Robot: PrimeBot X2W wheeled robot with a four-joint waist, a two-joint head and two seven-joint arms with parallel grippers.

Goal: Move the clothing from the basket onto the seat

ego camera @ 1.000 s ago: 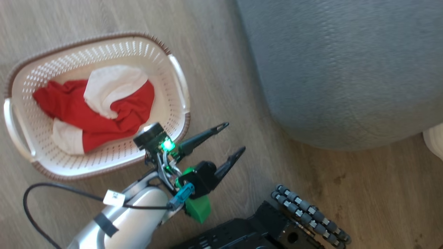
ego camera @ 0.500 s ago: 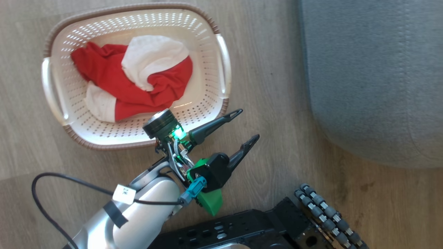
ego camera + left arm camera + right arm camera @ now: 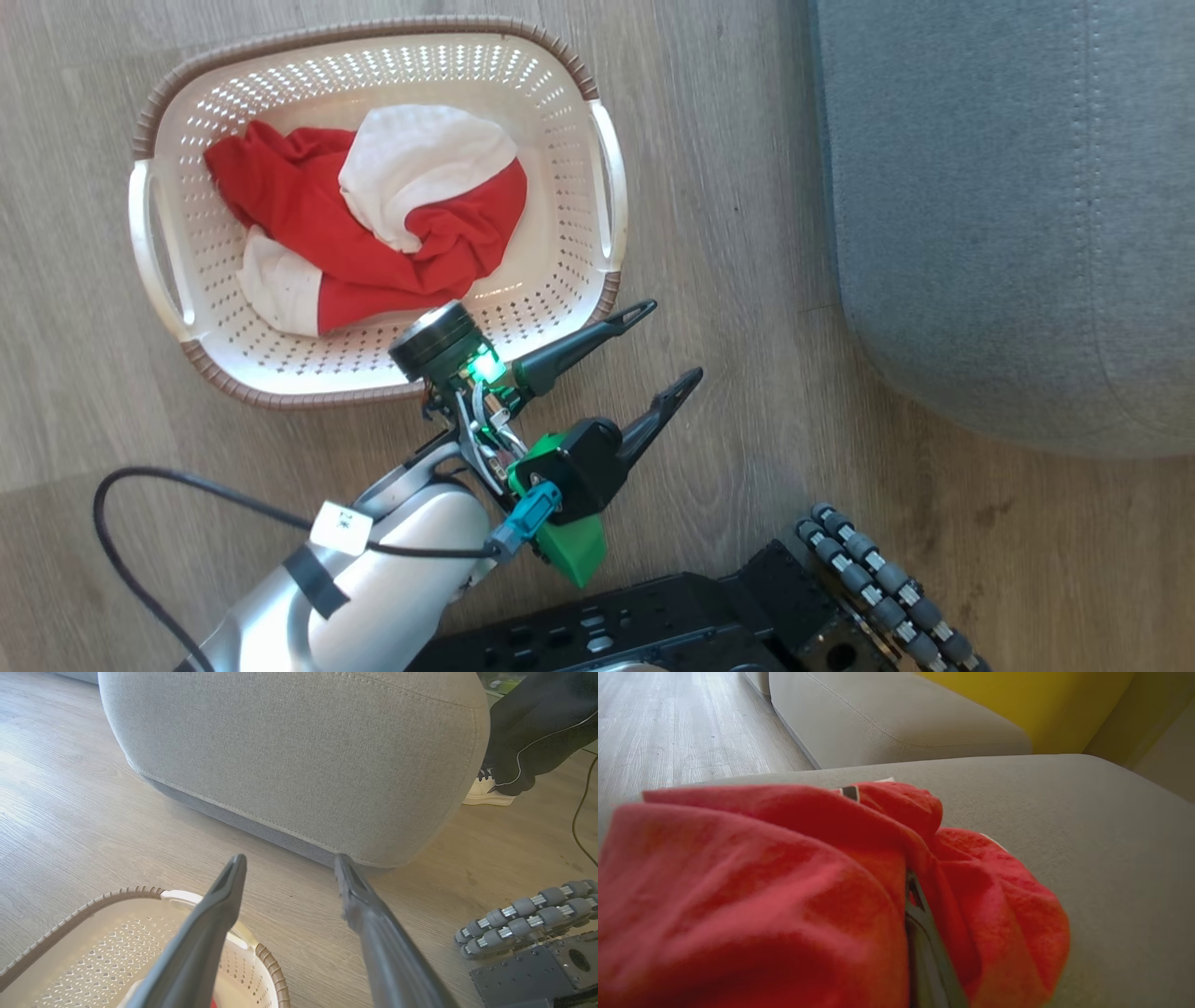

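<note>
The cream basket point(image 3: 560, 271) stands on the wood floor with bright-red and white clothing point(image 3: 373, 243) crumpled inside it. My left gripper point(image 3: 672, 341) is open and empty, hovering just off the basket's near right corner and pointing toward the grey seat point(image 3: 1008, 205). In the left wrist view the left gripper point(image 3: 289, 858) frames the seat's point(image 3: 299, 756) rounded front, with the basket's corner point(image 3: 266, 956) below. My right gripper point(image 3: 911, 891) is shut on a bunch of red clothing point(image 3: 761, 882) that lies on the seat's top point(image 3: 1087, 826).
My base with its roller wheels point(image 3: 878, 579) sits just below the left gripper, and a black cable point(image 3: 140, 485) loops off the left forearm. A person's white shoe and dark trouser leg point(image 3: 486, 795) stand beside the seat. A yellow back cushion point(image 3: 1017, 700) rises behind it.
The head view has swung, so the basket and the seat sit further right in it, the basket also further up. My left gripper stays open beside the basket's corner.
</note>
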